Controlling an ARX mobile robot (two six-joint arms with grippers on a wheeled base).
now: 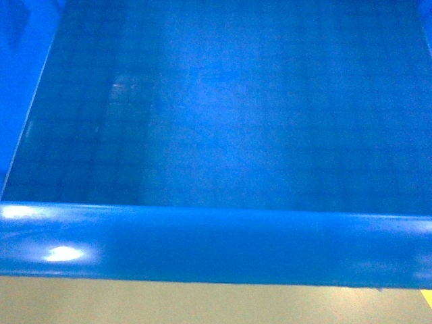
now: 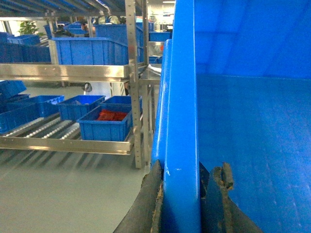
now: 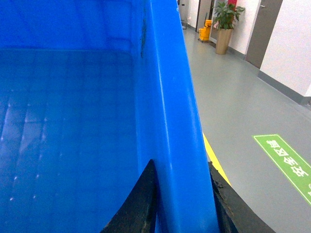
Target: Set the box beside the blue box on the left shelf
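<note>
The blue crate [image 1: 216, 121] fills almost the whole head view, seen from above and close. Its grid-patterned floor shows bare across the frame, and nothing lies inside it. The thick rolled rim [image 1: 216, 246] runs along the bottom of the view, with grey floor [image 1: 202, 304] below it.

The left end effector [image 2: 181, 204] is closed on the crate's left wall: one dark, worn finger [image 2: 146, 204] presses the outer side and the other sits against the inner side, with the blue rim wedged between them. The right end effector [image 3: 182, 204] grips the opposite wall in the same way, one black finger [image 3: 138, 204] inside the crate and the other outside it. The crate hangs between the two arms, above the floor.

In the left wrist view a metal shelf rack [image 2: 133, 82] stands beside the crate, apart from it. Its lower roller level carries several smaller blue bins [image 2: 80, 107]; one bin [image 2: 108, 124] holds red items too small to identify. The upper level carries a larger blue bin [image 2: 92, 51], its contents hidden by its walls.

In the right wrist view a potted plant [image 3: 226, 24] stands well down the corridor, and a green floor sign [image 3: 289, 165] and a yellow floor line [image 3: 214, 158] lie to the crate's right.
</note>
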